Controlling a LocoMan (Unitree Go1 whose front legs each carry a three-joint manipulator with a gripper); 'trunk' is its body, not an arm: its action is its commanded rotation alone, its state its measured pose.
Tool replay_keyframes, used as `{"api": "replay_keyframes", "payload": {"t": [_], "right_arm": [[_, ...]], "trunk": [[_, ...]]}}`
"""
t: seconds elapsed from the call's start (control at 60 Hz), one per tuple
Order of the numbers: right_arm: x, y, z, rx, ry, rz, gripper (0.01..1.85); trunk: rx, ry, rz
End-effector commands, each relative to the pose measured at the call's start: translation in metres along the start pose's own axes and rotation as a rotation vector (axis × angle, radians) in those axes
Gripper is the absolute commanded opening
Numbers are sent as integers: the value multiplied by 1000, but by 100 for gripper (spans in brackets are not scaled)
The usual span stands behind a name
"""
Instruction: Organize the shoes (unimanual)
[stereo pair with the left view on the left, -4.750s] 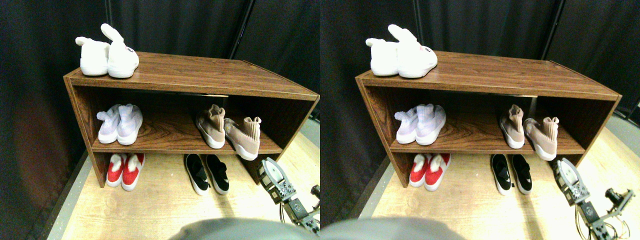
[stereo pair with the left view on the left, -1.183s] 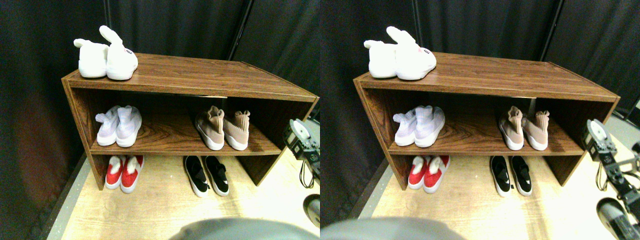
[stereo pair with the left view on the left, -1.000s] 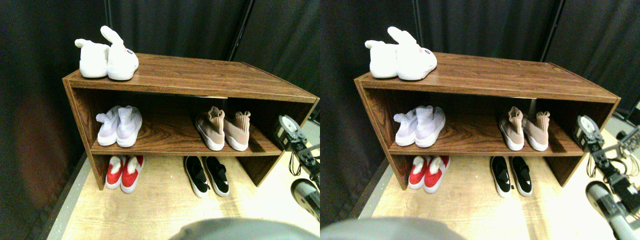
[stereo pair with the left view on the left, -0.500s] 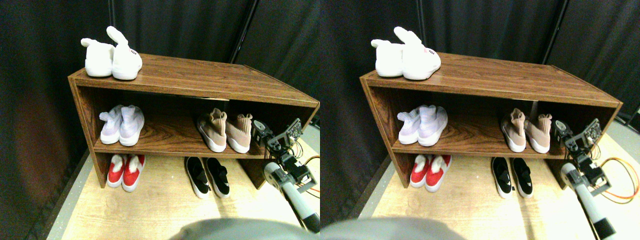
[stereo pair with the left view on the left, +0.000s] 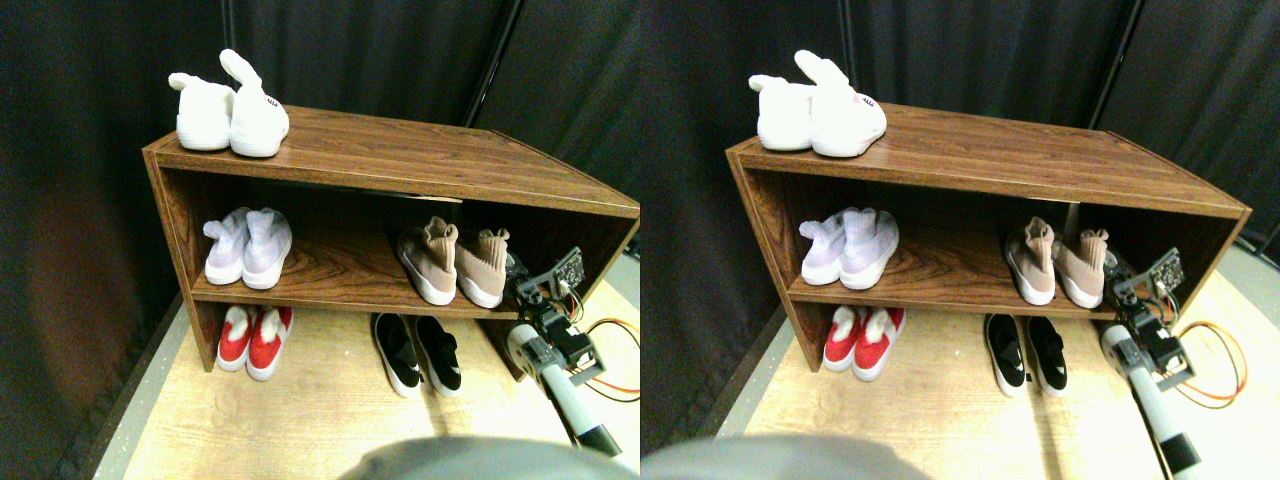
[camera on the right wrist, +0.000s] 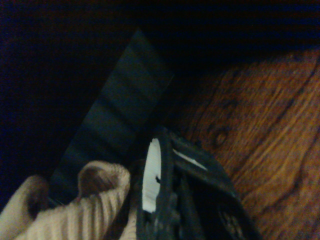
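A pair of tan knit sneakers stands side by side on the right of the middle shelf: the left one (stereo pair with the left view on the left: 428, 262) and the right one (stereo pair with the left view on the left: 484, 268). Black slip-ons (stereo pair with the left view on the left: 415, 351) sit on the floor below them. My right gripper (stereo pair with the left view on the left: 520, 285) is at the shelf's right end, close against the right tan sneaker's outer side. In the wrist view the tan knit collar (camera on the right wrist: 82, 212) lies right beside the dark jaw frame (camera on the right wrist: 172, 200), over the wood shelf board (camera on the right wrist: 265, 140). Whether it touches the sneaker does not show.
The brown wooden rack (stereo pair with the left view on the left: 400, 160) carries white shoes (stereo pair with the left view on the left: 230, 112) on its top left and lavender shoes (stereo pair with the left view on the left: 248, 246) on the middle shelf's left. Red shoes (stereo pair with the left view on the left: 250, 337) stand on the floor under it. An orange cable (stereo pair with the left view on the left: 615, 345) loops on the floor by my arm.
My arm has swung in from the far right to the shelf's right end, beside the right tan sneaker. Since the earliest frame that sneaker went from overhanging the shelf edge to standing beside its mate.
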Motion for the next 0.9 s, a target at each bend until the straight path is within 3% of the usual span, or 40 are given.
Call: {"api": "replay_keyframes", "payload": {"t": [0.017, 0.433, 0.9], "right_arm": [[-4, 3, -8, 6, 40, 17, 6], [-12, 6, -21, 5, 63, 16, 6], [-6, 4, -9, -54, 13, 13, 6]], "trunk": [[-27, 20, 21], [-38, 22, 31], [-29, 23, 13]]}}
